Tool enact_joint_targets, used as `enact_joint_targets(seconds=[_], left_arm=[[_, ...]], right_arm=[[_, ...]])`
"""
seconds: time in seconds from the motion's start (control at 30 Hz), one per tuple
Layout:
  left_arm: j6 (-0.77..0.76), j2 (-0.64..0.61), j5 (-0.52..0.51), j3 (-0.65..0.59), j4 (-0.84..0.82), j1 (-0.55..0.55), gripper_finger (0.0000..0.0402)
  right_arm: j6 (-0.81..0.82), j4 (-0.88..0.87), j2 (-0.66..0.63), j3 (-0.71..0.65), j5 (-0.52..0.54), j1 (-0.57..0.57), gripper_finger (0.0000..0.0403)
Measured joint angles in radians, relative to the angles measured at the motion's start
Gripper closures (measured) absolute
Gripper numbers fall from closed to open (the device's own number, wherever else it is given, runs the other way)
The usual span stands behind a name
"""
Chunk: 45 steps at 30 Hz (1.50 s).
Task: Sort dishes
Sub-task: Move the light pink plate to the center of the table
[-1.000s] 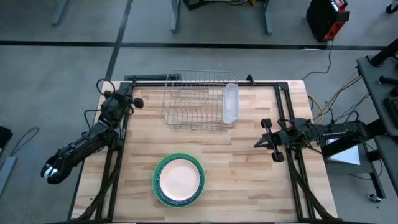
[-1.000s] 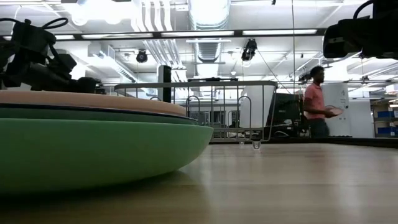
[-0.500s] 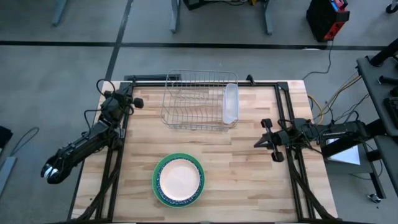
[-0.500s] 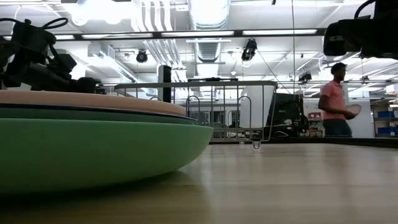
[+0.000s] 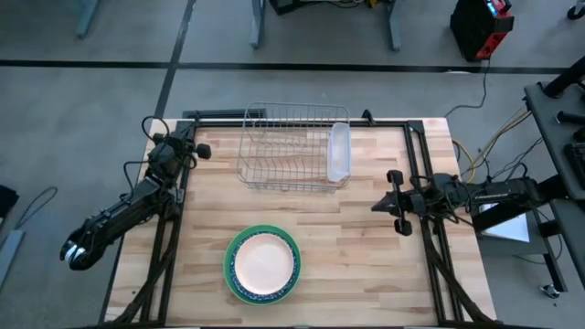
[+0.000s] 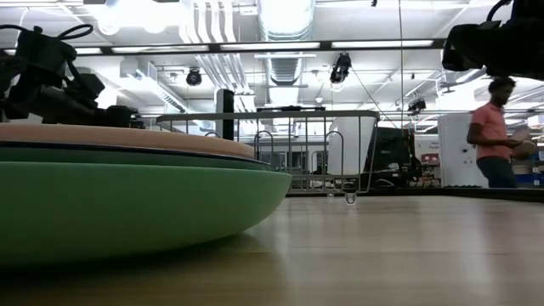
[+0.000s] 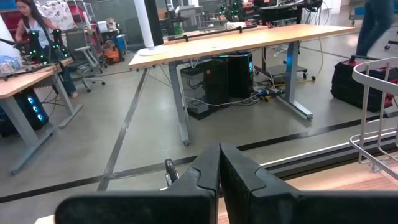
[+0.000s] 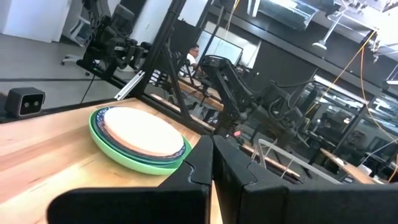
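The dishes [image 5: 262,265] sit in 1 stack on the wooden table [image 5: 366,238], toward the near edge, well apart from the silver wire rack [image 5: 292,146] at the far edge. From above, the peach-pink bowl [image 5: 264,261] lies on top, with the blue speckled rim and then the plain green plate [image 5: 230,274] showing around it. In the low view the green plate [image 6: 127,200] fills the left foreground, the rack [image 6: 289,153] beyond it.

The left gripper [image 7: 219,171] rests at the table's far left corner, left of the rack, fingers pressed together and holding nothing. The right gripper [image 8: 211,163] hovers at the table's right edge, right of the stack, fingers likewise closed and empty, pointing toward the dishes [image 8: 140,137].

A clear plastic tray [image 5: 339,151] stands along the rack's right side. A person [image 6: 495,132] stands in the room beyond the table.
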Motion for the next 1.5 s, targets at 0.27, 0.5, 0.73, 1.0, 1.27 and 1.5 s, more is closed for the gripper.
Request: enact_joint_targets(seconds=[0.27, 0.5, 0.73, 1.0, 1.27, 1.5], left_arm=[[0.000, 0.000, 0.000, 0.000, 0.000, 0.000, 0.0401], [0.000, 0.000, 0.000, 0.000, 0.000, 0.000, 0.0401], [0.000, 0.000, 0.000, 0.000, 0.000, 0.000, 0.0401], [0.000, 0.000, 0.000, 0.000, 0.000, 0.000, 0.0401], [0.000, 0.000, 0.000, 0.000, 0.000, 0.000, 0.0401], [0.000, 0.000, 0.000, 0.000, 0.000, 0.000, 0.0401]], right_arm=[[-0.019, 0.000, 0.000, 0.000, 0.000, 0.000, 0.0403], [-0.025, 0.000, 0.000, 0.000, 0.000, 0.000, 0.0403], [-0.025, 0.000, 0.000, 0.000, 0.000, 0.000, 0.0403], [-0.025, 0.000, 0.000, -0.001, 0.000, 0.000, 0.0403], [0.061, 0.000, 0.000, -0.001, 0.000, 0.000, 0.0403], [0.098, 0.000, 0.000, -0.001, 0.000, 0.000, 0.0403]])
